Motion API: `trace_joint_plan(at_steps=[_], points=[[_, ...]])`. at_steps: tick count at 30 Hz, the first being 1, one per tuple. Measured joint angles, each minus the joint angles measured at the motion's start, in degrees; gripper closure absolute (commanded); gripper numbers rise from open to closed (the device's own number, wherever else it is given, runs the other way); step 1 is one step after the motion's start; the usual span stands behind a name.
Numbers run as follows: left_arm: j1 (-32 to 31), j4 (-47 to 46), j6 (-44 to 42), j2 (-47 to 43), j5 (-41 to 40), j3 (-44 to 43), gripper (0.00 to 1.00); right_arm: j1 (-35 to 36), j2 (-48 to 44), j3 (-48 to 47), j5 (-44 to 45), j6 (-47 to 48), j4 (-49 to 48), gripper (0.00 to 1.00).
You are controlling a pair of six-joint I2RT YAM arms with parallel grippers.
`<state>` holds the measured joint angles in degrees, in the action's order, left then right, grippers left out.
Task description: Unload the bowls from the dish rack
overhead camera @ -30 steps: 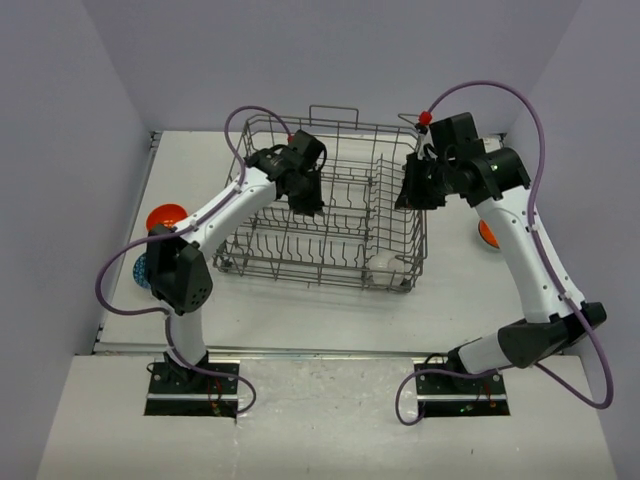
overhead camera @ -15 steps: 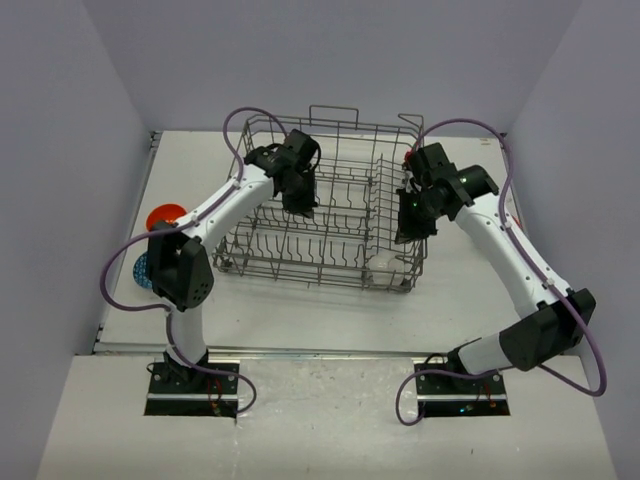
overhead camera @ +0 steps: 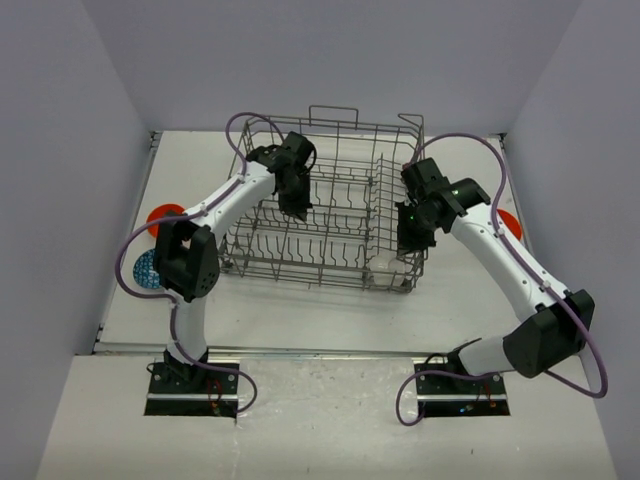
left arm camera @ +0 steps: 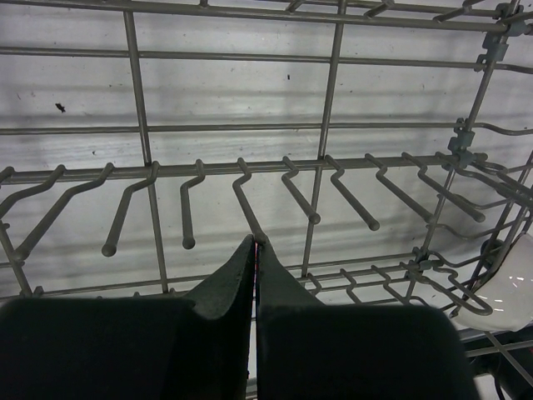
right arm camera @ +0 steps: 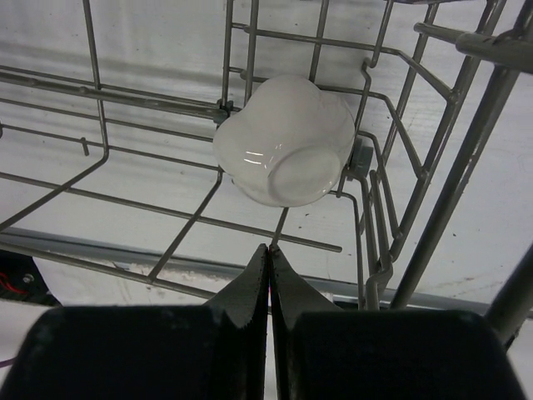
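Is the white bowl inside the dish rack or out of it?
Inside. The white bowl lies tipped among the wires of the dish rack, in its near right corner, with its base facing the right wrist camera.

The dish rack [overhead camera: 325, 200] is open on top, so the way in is from above; its wire walls close every side, and slanted tines [left arm camera: 291, 187] across its floor leave only narrow lanes. In the rack's near right corner a white bowl [right arm camera: 286, 152] lies with its base toward the closed right gripper [right arm camera: 268, 254], hemmed in by the side wall and corner wires. Left of the rack stand an orange bowl [overhead camera: 160, 217] and a blue bowl [overhead camera: 143, 268], right of it a second orange bowl [overhead camera: 508, 222]; the table [overhead camera: 300, 310] along its near side offers open room.
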<state>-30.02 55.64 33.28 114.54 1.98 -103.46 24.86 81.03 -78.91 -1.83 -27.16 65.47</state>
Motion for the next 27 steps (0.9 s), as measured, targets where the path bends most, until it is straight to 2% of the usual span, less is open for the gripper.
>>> trace_joint_plan(at_steps=[7,18,27], points=[[0.0,-0.04,-0.13,0.0,0.22,0.0,1.0,0.61,2.84,-2.91,2.6,0.07,2.43,1.0],[0.02,-0.24,-0.13,0.0,0.22,2.01,1.0,0.61,12.44,-18.01,6.71,0.72,4.92,1.0],[0.02,-0.26,-0.13,0.04,0.26,2.08,1.0,2.47,13.33,-15.87,6.67,0.76,5.42,1.0]])
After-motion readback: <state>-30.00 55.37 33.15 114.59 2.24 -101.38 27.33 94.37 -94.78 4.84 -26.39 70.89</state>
